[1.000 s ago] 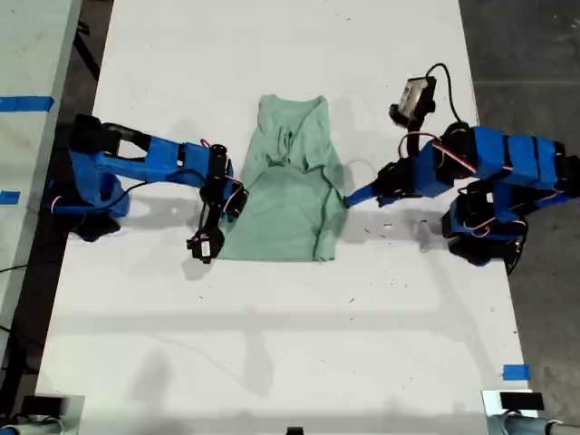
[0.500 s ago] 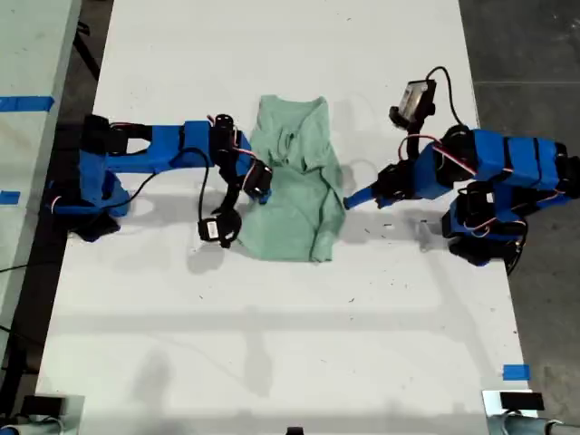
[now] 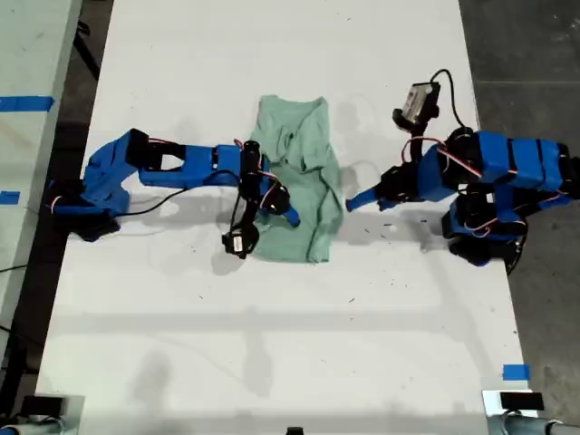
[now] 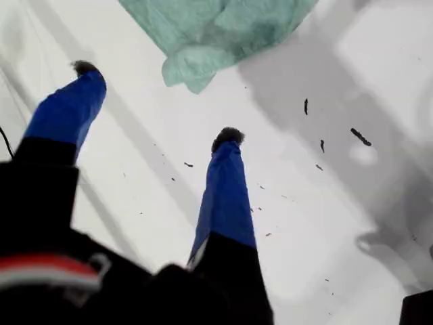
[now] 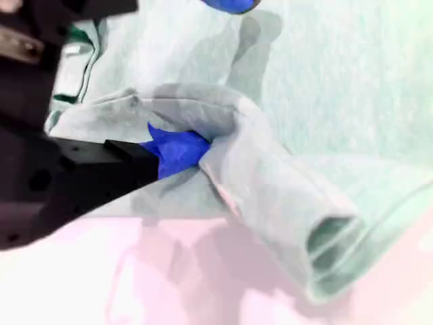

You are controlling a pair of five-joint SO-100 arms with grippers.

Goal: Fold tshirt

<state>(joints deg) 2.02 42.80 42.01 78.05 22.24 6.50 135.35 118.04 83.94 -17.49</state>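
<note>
Dragging the tshirt's (image 3: 294, 181) edge inward, my second claw (image 5: 177, 150), clamped on a fold, has crossed from the exterior view's left toward centre-frame, narrowing the shirt on the bench (image 3: 272, 344). My first claw (image 4: 155, 101) hangs open, empty, just beside it.

Robotics lab: white table (image 3: 272, 362), blue tape markers (image 3: 515, 372).

No readable text, label, brand or nr. in any view; tshirt (image 3: 297, 186) plain, counter (image 3: 272, 344) unmarked.
</note>
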